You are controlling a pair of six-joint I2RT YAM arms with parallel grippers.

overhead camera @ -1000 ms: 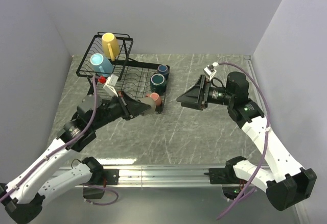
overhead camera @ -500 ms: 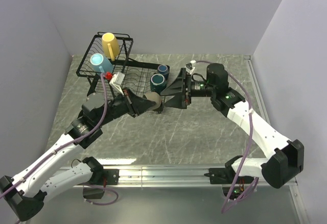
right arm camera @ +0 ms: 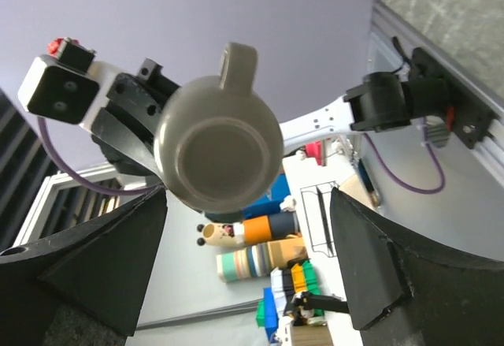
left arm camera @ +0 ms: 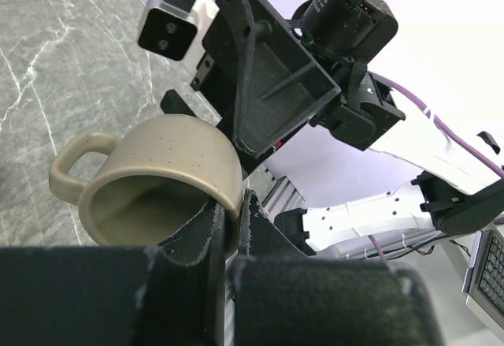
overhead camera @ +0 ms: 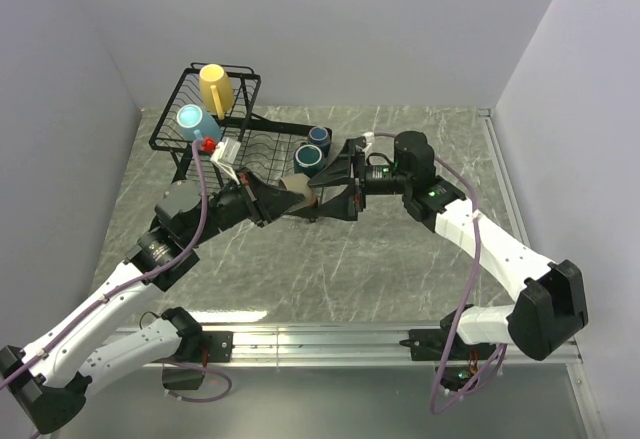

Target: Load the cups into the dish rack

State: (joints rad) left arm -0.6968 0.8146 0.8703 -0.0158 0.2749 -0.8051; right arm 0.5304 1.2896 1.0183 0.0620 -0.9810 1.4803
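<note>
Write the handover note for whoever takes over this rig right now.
Left end effector: shut on the olive-brown mug, by its rim, in the air beside the dish rack.
Right end effector: open, facing that mug's base, not gripping.
Done: yellow mug and light blue mug in the raised basket; teal mug and navy mug at the rack's right end.
To do: rack the olive-brown mug. Salmon mug mostly hidden.

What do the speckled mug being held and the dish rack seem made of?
Mug: likely glazed stoneware, going by its satin olive-beige surface, fine dark speckles and thick rounded rim. Dish rack: probably coated metal wire, going by its thin, uniform black rods.
</note>
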